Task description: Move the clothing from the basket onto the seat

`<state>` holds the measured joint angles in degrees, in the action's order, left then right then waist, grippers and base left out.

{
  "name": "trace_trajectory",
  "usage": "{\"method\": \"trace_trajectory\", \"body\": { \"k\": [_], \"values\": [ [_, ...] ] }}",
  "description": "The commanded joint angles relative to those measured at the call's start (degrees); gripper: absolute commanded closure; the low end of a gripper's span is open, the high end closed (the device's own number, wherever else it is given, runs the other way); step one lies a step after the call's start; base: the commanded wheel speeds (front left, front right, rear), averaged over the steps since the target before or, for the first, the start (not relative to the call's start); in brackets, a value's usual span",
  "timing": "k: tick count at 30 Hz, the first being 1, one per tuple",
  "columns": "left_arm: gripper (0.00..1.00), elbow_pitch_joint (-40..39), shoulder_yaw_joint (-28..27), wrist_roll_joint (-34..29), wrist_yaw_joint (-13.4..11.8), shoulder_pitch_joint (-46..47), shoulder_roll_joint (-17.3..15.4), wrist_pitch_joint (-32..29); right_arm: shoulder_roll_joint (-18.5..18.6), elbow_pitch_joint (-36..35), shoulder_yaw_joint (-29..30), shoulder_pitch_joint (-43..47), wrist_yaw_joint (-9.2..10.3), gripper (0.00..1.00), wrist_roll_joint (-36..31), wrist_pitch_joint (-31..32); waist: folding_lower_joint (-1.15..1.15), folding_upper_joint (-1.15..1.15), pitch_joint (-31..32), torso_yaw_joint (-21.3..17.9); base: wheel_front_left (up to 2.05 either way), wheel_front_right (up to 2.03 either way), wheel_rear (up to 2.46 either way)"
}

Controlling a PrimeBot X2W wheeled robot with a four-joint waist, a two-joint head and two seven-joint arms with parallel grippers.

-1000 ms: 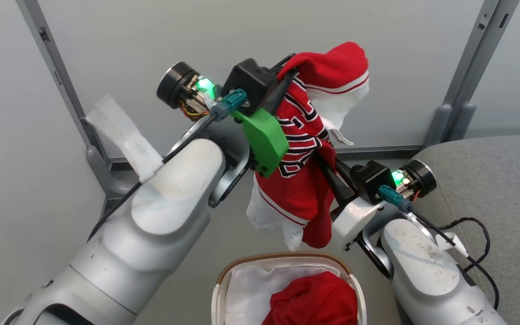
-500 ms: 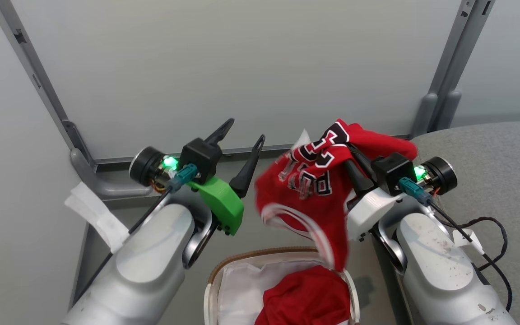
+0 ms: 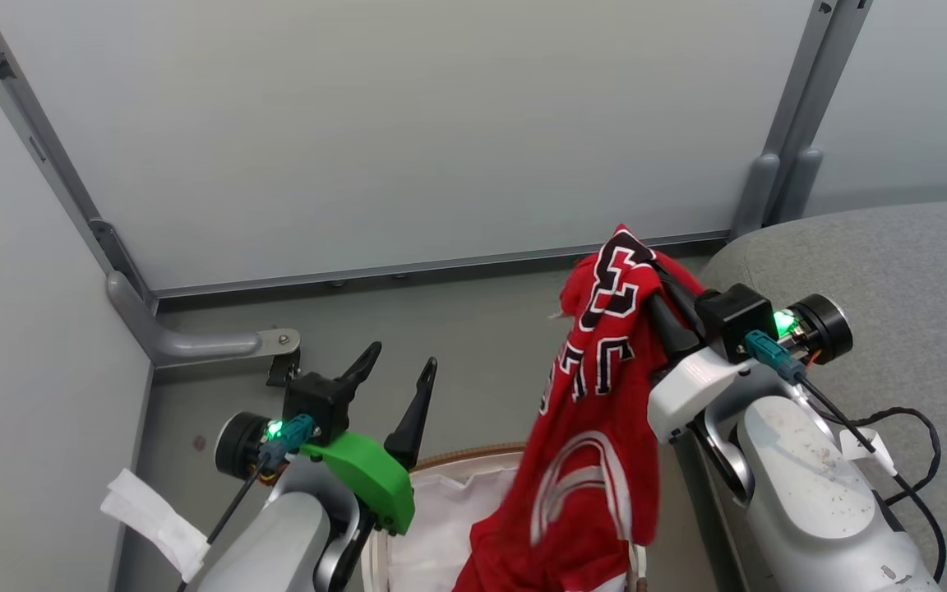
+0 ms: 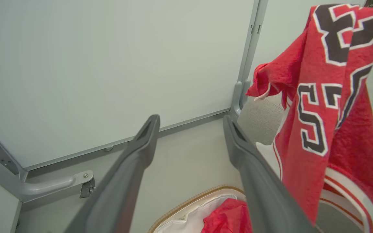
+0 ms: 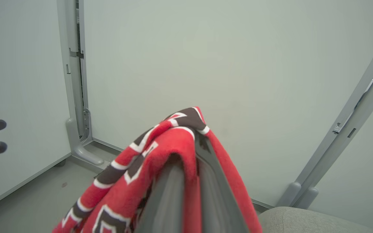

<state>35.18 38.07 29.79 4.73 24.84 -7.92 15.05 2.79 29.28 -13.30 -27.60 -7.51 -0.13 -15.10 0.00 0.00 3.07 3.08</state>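
A red jersey with black-and-white numerals hangs from my right gripper, which is shut on its upper fold beside the grey seat. In the right wrist view the cloth drapes over both fingers of the right gripper. My left gripper stands open and holds nothing, low at the left of the basket. The left wrist view shows the left gripper spread wide, with the jersey to its right. A second red garment lies on the basket's white liner.
Pale wall panels with grey metal posts close in the back and left. A grey bracket foot lies on the floor at the left. A black cable trails over the seat by my right arm. A white tag hangs off my left forearm.
My left gripper has let go of the jersey, opened, and dropped down to the left. The jersey now hangs from the right gripper alone. The head view has shifted too.
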Motion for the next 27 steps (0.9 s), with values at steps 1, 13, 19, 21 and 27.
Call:
{"method": "trace_trajectory", "body": {
  "k": [1, 13, 19, 21, 27],
  "values": [
    [0.0, -0.4, -0.8, -0.8, 0.1, -1.5, 0.3, 0.2, 0.2, -0.3, 0.3, 0.7, 0.04, 1.0, -0.6, -0.1, 0.0, 0.0, -0.1, -0.1, 0.0, 0.0, 0.0],
    [0.0, -4.4, -7.5, -4.9, 1.1, -7.6, 3.2, 0.1, 0.2, -0.3, 2.3, 0.1, 0.05, 1.0, -3.6, -0.1, 0.0, 0.0, -1.2, -6.9, 0.0, 0.0, 0.0],
    [0.0, -6.3, -8.9, -6.9, 1.8, -9.0, 4.5, 0.1, 0.2, -1.4, 5.3, 0.0, 0.05, 1.0, -6.5, -0.1, 0.0, 0.0, -2.2, -14.1, 0.0, 0.0, 0.0],
    [0.0, -6.6, -8.9, -7.4, 1.9, -9.2, 4.6, 0.1, 0.2, -1.7, 6.3, -0.1, 0.06, 1.0, -7.5, -0.1, 0.0, 0.0, -2.6, -16.4, 0.0, 0.0, 0.0],
    [0.0, -7.5, -8.1, -8.0, 2.3, -9.1, 4.9, 0.1, 0.2, -2.3, 10.0, 0.1, 0.06, 1.0, -9.3, -0.1, 0.0, 0.0, -3.8, -22.3, 0.0, 0.0, 0.0]
  ]
}}
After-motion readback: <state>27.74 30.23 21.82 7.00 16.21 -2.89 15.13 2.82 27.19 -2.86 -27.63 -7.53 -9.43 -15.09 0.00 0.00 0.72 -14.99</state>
